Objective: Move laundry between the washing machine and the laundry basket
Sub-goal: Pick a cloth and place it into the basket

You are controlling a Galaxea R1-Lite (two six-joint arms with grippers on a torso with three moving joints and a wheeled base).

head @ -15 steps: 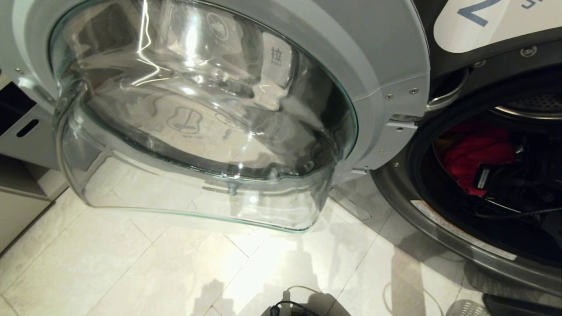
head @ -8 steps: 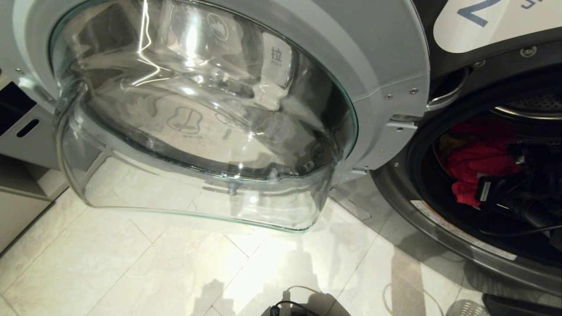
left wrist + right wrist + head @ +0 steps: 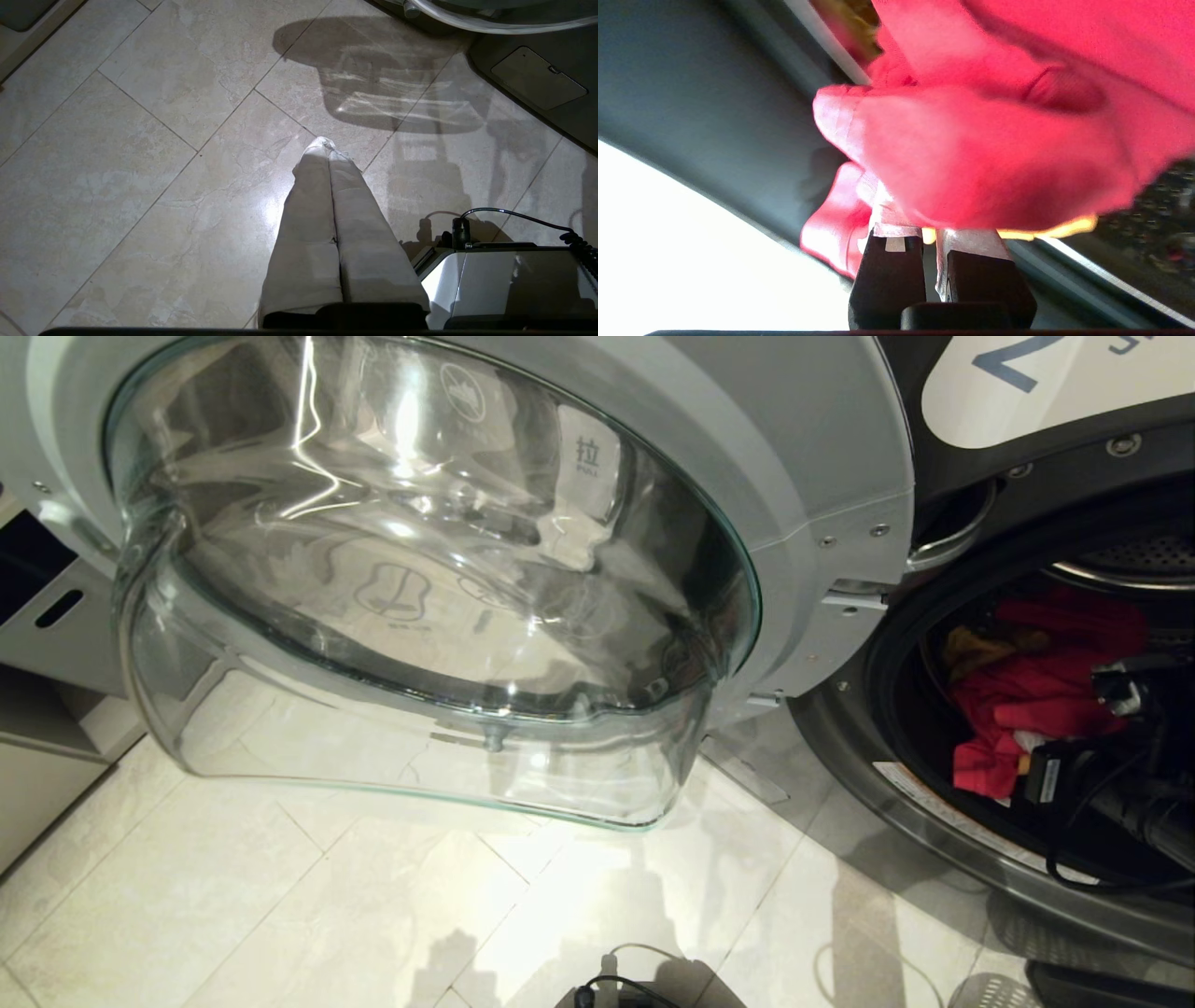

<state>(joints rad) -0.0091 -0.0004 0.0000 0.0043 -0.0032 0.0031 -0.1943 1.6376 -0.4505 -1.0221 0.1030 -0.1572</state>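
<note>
One tiled floor (image 3: 327, 896), pale, broad and open between the robot and the machines.

One left gripper (image 3: 327, 149), parked low over the tiles, its two fingers pressed together with nothing between them.

One round glass door (image 3: 420, 597), swung wide to the left of the opening, its bowl hanging over the floor and taking up most of the near view.

One washing machine (image 3: 840, 747), dark grey; its round opening sits at the right edge of the head view.

One right gripper (image 3: 931, 242), at the opening's lower lip, jaws nearly closed, clamped on a fold of red cloth.

One heap of laundry (image 3: 1036, 700) inside the drum: mostly red, one mustard-yellow piece at its far left, a small white patch near the lip.
</note>
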